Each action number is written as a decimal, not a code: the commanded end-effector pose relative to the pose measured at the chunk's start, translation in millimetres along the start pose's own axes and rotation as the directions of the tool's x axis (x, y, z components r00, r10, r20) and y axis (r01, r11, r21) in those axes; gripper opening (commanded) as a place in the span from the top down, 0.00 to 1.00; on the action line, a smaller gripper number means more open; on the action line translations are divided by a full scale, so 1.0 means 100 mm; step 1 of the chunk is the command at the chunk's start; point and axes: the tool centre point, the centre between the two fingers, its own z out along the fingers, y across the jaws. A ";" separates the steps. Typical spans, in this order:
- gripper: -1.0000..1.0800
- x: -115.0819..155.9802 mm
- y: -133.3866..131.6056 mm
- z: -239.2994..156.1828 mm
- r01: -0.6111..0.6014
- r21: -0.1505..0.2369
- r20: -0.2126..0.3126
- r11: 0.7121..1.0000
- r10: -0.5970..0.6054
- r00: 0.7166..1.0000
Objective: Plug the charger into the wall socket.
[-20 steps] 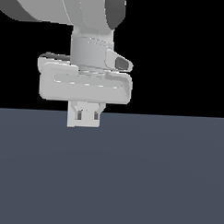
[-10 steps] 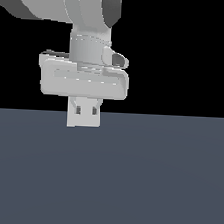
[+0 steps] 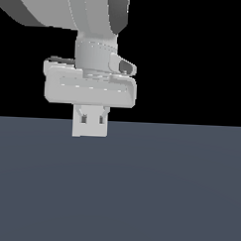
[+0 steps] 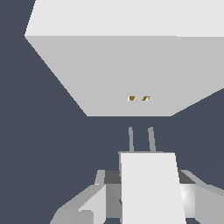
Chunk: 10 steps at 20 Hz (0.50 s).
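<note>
The tabletop [image 3: 179, 194] is flat, plain and dark blue-grey. Behind it the room is all black, with no walls to see.

There is one arm [image 3: 72, 11], big and grey, and it comes down from the top of the exterior view. There is one tool [image 3: 90, 127] at the end of it. The tool hangs low, right at the far edge of the tabletop as that view shows it.

There is one charger [image 4: 151, 188]. It is a small white block, and it sits between the two fingers [image 4: 83, 205] of the tool, one on each side. The tool is pinching the charger. Two thin grey pins [image 4: 141, 139] stick out of the front of the charger, side by side.

There is one wall socket [image 4: 127, 65]. It is a big flat white plate, and it stands right in front of the charger. In the wrist view it has two tiny dark holes [image 4: 138, 98] close together. The pins point toward those holes. The tips of the pins are near the plate, but there is a gap, so they are not in the holes yet. The socket can be picked out in the exterior view.
</note>
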 end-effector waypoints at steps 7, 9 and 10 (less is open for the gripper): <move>1.00 0.28 0.00 0.09 0.000 0.000 0.000 1.000 0.000 1.000; 1.00 0.33 0.00 0.10 0.000 0.000 0.000 1.000 0.000 1.000; 1.00 0.34 0.00 0.11 0.000 0.000 0.000 1.000 0.000 1.000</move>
